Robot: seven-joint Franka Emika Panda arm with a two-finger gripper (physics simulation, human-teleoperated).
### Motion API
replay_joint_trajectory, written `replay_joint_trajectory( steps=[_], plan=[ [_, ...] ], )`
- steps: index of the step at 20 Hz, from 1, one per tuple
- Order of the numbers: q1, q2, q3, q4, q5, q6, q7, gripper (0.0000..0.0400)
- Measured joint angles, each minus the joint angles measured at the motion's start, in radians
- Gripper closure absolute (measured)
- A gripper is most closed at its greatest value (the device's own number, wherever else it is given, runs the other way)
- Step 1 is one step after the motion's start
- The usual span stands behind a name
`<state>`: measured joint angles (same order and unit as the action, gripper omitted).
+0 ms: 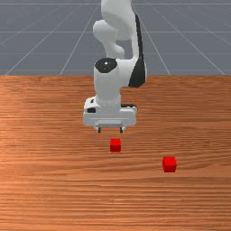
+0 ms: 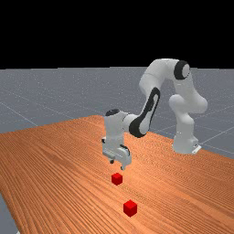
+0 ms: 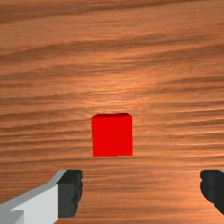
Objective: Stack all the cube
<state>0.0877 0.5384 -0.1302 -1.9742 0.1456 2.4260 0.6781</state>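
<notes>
Over the worktop [image 1: 54,189], your tool [image 1: 110,130] stands wide, holding nothing, its fingers [image 3: 70,192] set well beyond a cube's width. In the front view, the nearer cube [image 1: 115,145] sits just off it, between five and six o'clock; the farther cube [image 1: 169,164] lies well apart from that one, near four o'clock. Expect both cubes to be light, stiff and perhaps slippery; grip two opposite upright sides, squarely at mid-height. Their undersides are hidden from you, the wrist view's edge crops the fingers, and their height is hard to judge.
</notes>
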Motion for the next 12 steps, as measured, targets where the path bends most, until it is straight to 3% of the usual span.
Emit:
replay_joint_trajectory(
  steps=[9,10,11,12],
  plan=[
    [0.021,0.177,0.040,0.114,0.022,0.044,0.017,0.0000],
    [0.022,0.180,0.040,0.115,0.022,0.046,0.020,0.0156],
    [0.023,0.180,0.039,0.115,0.023,0.047,0.023,0.0209],
    [0.023,0.179,0.038,0.115,0.024,0.046,0.026,0.0209]
  ],
)
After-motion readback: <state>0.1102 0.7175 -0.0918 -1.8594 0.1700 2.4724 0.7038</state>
